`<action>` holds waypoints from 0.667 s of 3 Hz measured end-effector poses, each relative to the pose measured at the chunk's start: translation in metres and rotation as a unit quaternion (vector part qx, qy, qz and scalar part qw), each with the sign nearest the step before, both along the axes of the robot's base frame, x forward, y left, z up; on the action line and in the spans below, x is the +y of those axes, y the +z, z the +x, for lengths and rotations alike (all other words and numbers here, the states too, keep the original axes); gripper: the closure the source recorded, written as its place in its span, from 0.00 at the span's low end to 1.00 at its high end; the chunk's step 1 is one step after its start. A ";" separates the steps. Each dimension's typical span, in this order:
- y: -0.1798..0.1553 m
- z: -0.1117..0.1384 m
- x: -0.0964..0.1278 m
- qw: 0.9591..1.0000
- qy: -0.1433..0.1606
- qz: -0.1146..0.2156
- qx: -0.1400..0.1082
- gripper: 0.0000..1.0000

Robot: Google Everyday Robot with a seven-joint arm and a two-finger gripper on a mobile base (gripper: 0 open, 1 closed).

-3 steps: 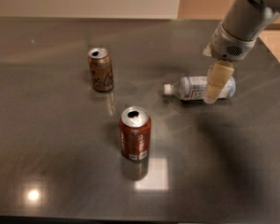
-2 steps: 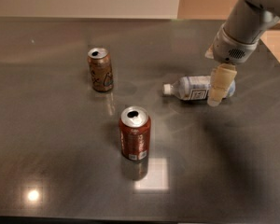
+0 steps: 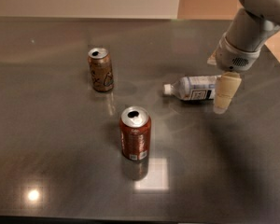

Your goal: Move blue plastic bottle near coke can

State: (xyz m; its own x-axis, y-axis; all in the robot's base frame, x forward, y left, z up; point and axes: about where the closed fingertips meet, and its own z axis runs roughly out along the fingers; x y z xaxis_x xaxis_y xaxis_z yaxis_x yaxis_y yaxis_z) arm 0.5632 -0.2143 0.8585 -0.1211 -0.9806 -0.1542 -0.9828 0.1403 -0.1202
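On the table (image 3: 51,167), pincer (image 3: 225,93) overlaps the lying blue plastic bottle (image 3: 192,87).

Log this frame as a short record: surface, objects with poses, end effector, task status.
surface: dark glossy table
bottle: clear bluish plastic bottle with white cap, lying on its side, cap pointing left
target: dark red-brown soda can, upright, front centre
other: tan-brown soda can, upright, rear left
end effector: at the bottle's base end
status: bottle apart from the red-brown can
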 end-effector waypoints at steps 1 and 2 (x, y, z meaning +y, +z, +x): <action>-0.004 -0.002 -0.004 1.000 0.003 -0.007 0.003 0.18; -0.004 -0.002 -0.006 1.000 0.004 -0.010 0.003 0.42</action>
